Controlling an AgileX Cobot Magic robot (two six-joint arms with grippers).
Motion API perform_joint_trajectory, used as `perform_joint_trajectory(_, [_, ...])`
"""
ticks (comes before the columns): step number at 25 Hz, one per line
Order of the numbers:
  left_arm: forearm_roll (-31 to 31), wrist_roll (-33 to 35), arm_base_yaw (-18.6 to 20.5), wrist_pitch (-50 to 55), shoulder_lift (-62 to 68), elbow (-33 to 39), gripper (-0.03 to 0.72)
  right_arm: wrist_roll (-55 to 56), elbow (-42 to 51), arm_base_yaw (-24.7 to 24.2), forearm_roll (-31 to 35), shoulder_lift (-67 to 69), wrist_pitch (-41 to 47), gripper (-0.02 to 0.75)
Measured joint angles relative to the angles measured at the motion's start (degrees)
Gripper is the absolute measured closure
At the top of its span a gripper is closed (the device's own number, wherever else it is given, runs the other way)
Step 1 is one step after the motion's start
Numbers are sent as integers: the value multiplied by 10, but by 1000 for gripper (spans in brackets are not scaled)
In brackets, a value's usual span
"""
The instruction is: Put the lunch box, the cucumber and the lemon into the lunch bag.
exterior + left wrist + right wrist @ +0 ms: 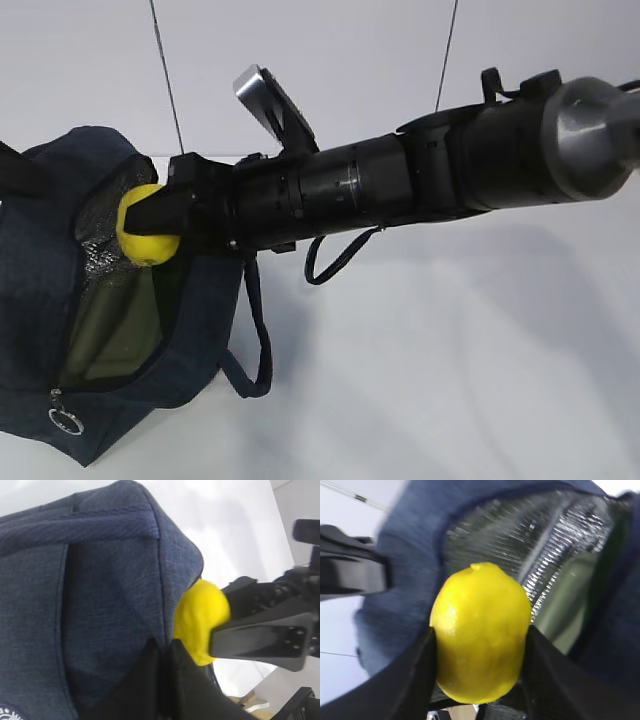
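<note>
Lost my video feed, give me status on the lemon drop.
Right gripper shut on lemon, at lunch bag opening. Left gripper pinching bag fabric. Lunch box already inside. Nothing blocking.

- One lemon [148, 240], yellow and oval.
- One lunch bag [40, 330] of dark navy fabric, with silver foil lining.
- One lunch box lid [115, 335], pale green, visible inside the bag; the container beneath it cannot be made out.
- One metal ring pull [66, 423] on the zipper.
- One strap handle on the bag, hanging at the front.
- Two robot hands: the right hand [480, 645] and the left hand [164, 690].
- One white table [450, 380].
</note>
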Motion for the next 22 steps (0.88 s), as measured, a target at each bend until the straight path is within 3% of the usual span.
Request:
perform_joint_trajectory(6, [0,0,0,0,0,0,687,-47,-8,0,0,8,19,363])
perform_joint_trajectory(13, [-2,0,0,0,0,0,687,-96,-35,0,1,8,26,280])
perform_joint_trajectory(22, [-4,0,0,0,0,0,687,-119,-40,0,1,13,26,274])
